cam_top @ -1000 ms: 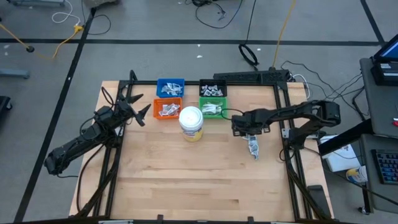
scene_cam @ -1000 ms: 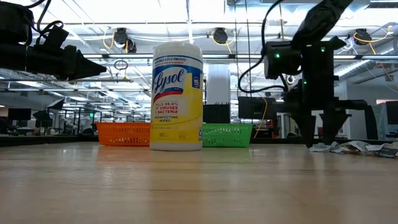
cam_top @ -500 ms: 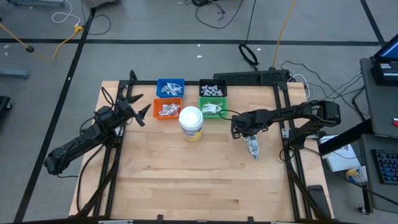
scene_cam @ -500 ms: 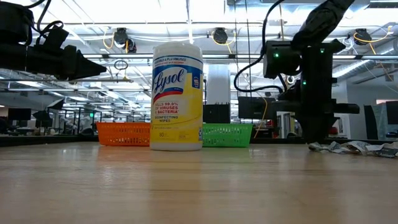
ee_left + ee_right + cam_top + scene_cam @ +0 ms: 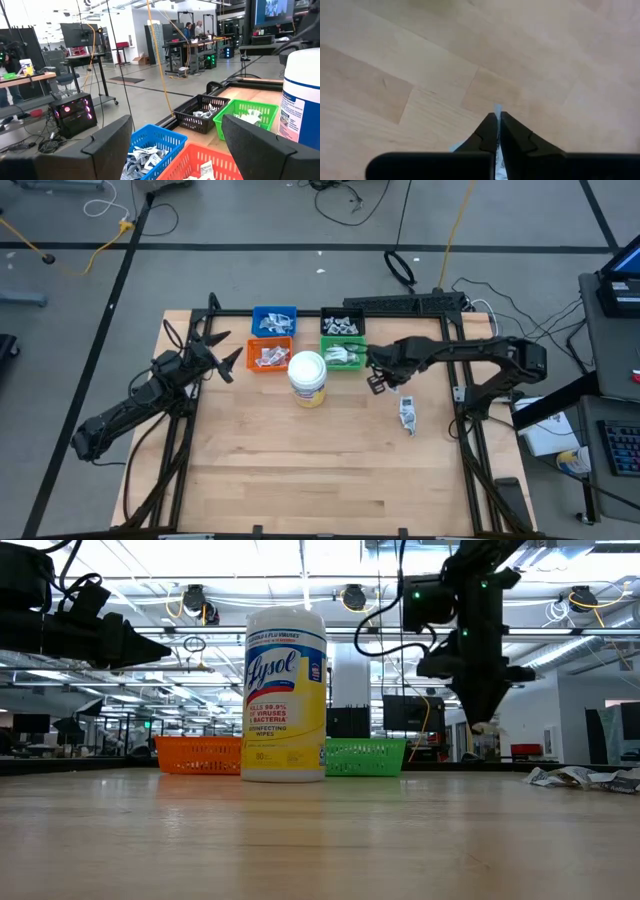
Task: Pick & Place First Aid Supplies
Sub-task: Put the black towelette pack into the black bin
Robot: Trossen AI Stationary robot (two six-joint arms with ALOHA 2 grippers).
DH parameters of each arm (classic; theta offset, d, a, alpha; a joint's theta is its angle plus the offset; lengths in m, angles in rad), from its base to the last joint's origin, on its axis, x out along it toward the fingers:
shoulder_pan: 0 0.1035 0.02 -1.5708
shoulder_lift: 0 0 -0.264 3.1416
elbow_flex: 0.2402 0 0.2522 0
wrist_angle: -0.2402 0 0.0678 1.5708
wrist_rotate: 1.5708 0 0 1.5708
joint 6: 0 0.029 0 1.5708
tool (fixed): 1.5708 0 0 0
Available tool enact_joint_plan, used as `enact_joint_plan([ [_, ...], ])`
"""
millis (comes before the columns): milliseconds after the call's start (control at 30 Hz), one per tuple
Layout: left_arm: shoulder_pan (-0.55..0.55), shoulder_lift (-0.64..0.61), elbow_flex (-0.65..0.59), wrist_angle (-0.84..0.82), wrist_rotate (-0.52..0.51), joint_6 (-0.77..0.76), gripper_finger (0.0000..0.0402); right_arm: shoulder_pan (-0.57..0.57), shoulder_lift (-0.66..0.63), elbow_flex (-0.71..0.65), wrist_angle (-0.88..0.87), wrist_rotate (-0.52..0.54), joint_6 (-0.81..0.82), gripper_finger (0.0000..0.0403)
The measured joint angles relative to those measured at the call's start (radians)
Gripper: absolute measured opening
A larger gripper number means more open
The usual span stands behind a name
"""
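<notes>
— Did you catch that? The right hand (image 5: 377,383) was down on the worktop (image 5: 300,470) beside that little heap of packets (image 5: 407,415) a second ago, fingers half apart. Now it's pinched tight and lifted well clear of the wood.

— Has it got anything?

— Something thin. Past its fingers (image 5: 488,131) there's a white sliver (image 5: 497,109) poking out between the tips, so I'd say it's holding one packet. From table height there's a small pale bit hanging under the hand (image 5: 483,726) too.

— And where's it heading?

— It has swung away from the heap toward the bins. It's now just beside the green bin (image 5: 343,355), near the wipes tub (image 5: 308,375). The heap lies where it was, apart from the hand now.

— So one picked, not placed.

— That's my read. The drop into a bin is next, and a grip that slim could slip on the way.

— The other arm?

— The left hand (image 5: 224,360) hasn't budged, spread wide by the orange bin (image 5: 268,356), holding nothing. The blue bin (image 5: 273,320) and the black bin (image 5: 341,322) behind already have packets in them.
</notes>
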Motion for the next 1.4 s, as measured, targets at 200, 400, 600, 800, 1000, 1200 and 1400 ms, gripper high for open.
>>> enact_joint_plan([
  [200, 0.000, 0.000, 0.000, 0.000, 0.000, 0.000, 0.0310, -0.042, 0.020, 0.076, -0.027, -0.003, -0.205, 0.0002],
  [400, 0.000, 0.000, 0.000, 0.000, 0.000, 0.000, 0.0310, -0.131, 0.140, 0.243, -0.040, -0.003, -0.530, 0.0001],
  [600, 0.000, 0.000, 0.000, 0.000, 0.000, 0.000, 0.0310, -0.218, 0.301, 0.437, -0.042, -0.001, -0.809, 0.0001],
  [800, 0.000, 0.000, 0.000, 0.000, 0.000, 0.000, 0.0310, -0.290, 0.470, 0.655, -0.036, 0.000, -1.040, 0.0002],
  [1000, 0.000, 0.000, 0.000, 0.000, 0.000, 0.000, 0.0310, -0.346, 0.620, 0.850, -0.035, 0.000, -1.239, 0.0003],
  [1200, 0.000, 0.000, 0.000, 0.000, 0.000, 0.000, 0.0310, -0.380, 0.714, 0.953, -0.015, -0.001, -1.347, 0.0003],
  [1400, 0.000, 0.000, 0.000, 0.000, -0.001, 0.000, 0.0310, -0.386, 0.743, 0.966, -0.007, 0.000, -1.384, 0.0004],
])
